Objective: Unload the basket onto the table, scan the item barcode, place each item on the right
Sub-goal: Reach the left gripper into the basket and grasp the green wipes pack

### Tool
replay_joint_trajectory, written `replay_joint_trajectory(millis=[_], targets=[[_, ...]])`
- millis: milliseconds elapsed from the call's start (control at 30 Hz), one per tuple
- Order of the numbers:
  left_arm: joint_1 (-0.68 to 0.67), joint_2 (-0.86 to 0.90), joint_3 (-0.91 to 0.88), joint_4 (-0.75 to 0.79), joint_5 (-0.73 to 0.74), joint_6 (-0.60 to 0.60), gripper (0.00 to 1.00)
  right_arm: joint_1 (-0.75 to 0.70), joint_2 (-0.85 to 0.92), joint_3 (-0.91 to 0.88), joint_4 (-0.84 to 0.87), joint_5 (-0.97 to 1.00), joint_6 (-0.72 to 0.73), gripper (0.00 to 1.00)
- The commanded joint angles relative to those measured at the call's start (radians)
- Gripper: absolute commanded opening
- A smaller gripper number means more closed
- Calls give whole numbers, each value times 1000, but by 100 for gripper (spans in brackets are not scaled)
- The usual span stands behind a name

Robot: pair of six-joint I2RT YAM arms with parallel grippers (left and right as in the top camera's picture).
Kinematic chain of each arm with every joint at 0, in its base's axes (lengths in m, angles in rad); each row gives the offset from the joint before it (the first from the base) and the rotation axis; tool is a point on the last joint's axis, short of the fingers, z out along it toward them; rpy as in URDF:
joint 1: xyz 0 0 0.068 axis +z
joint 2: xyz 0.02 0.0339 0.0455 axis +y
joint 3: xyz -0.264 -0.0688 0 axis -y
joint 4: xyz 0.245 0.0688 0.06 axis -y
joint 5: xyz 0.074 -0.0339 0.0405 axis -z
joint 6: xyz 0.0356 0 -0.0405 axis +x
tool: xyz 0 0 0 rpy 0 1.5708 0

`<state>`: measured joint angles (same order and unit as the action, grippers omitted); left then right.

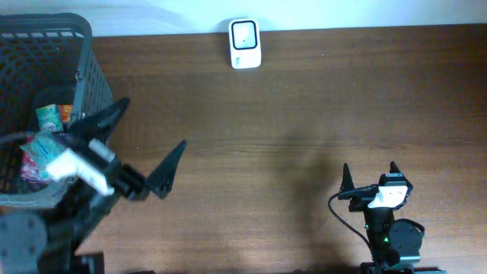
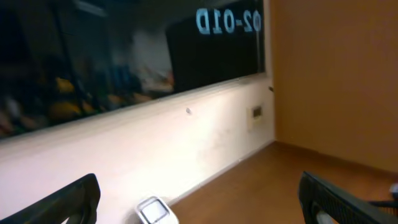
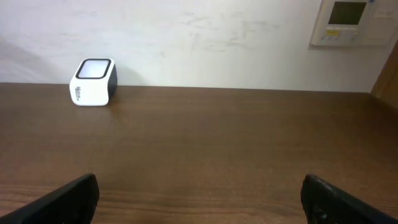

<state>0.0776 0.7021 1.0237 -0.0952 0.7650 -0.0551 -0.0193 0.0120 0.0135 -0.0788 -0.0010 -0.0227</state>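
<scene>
The white barcode scanner [image 1: 245, 43] stands at the table's far edge, its window facing up; it also shows in the left wrist view [image 2: 155, 211] and the right wrist view [image 3: 93, 82]. Colourful packaged items [image 1: 44, 137] lie inside the dark mesh basket [image 1: 84, 68] at the far left. My left gripper [image 1: 154, 122] hovers just right of the basket, tilted, open and holding nothing [image 2: 199, 176]. Near the front right edge, my right gripper [image 1: 369, 165] points toward the back wall, open and empty [image 3: 200, 178].
Brown wooden table [image 1: 319, 106] stretches between the arms and the scanner. A pale wall [image 3: 205, 43] runs behind the table, with a wall panel [image 3: 348, 22] at the upper right. The basket's tall rim stands beside the left arm.
</scene>
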Motion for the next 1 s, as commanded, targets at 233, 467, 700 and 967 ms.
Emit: replay_joint_trajectory(millis=[233,467,700,967], targets=[[32,761,891,-739,-525,114,99,-7,-6,-8,-3,9,5,99],[262,1002,1033,-838,-869,-39,99,-7,-6,-8,-3,9,5,99],[386,1186,1032,-1075,-929,-140,99,-7,-6,-8,-3,9,5,99],[391,1435,1032,-1234,-1131,-240,85,-7,-6,-8,-3,9,5,99]])
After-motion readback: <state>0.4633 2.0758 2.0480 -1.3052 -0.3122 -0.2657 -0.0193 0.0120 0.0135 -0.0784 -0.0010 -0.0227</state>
